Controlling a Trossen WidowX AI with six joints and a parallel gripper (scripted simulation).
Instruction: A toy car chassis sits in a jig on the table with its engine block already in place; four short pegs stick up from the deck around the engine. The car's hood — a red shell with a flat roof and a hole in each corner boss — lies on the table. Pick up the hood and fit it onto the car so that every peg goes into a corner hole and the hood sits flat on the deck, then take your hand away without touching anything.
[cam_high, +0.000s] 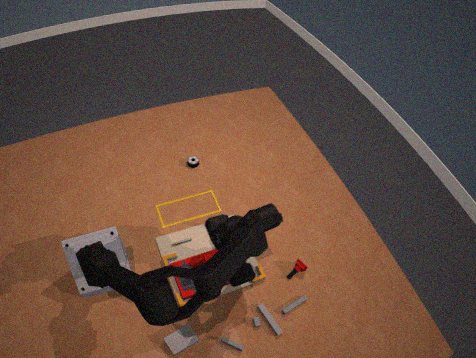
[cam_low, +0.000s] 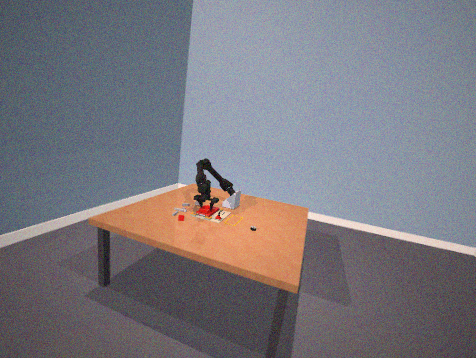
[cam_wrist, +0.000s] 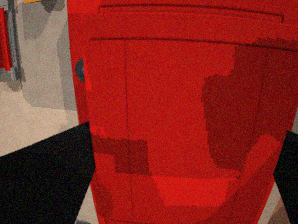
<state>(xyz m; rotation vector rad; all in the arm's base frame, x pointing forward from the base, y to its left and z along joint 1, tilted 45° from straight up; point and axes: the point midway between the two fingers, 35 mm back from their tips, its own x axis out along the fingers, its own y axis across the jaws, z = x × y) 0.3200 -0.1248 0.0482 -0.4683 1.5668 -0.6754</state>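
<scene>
Over pale board on table (cam_high: 240, 135) (cam_low: 250, 250), gripper (cam_low: 206, 205) (cam_wrist: 186, 135) gripping hood (cam_low: 207, 211) (cam_wrist: 165, 100) by 2 sides; needing level, slow lowering, 4 holes aligning with 4 pegs before releasing straight upward.

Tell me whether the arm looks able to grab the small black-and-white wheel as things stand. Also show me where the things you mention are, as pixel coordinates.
Probably not yet: its gripper (cam_high: 231, 251) (cam_low: 206, 208) (cam_wrist: 186, 135) is shut on the red hood (cam_low: 207, 211) (cam_wrist: 175, 100). Otherwise the wheel (cam_high: 193, 164) (cam_low: 253, 228) lies apart, with nothing standing over it.
</scene>
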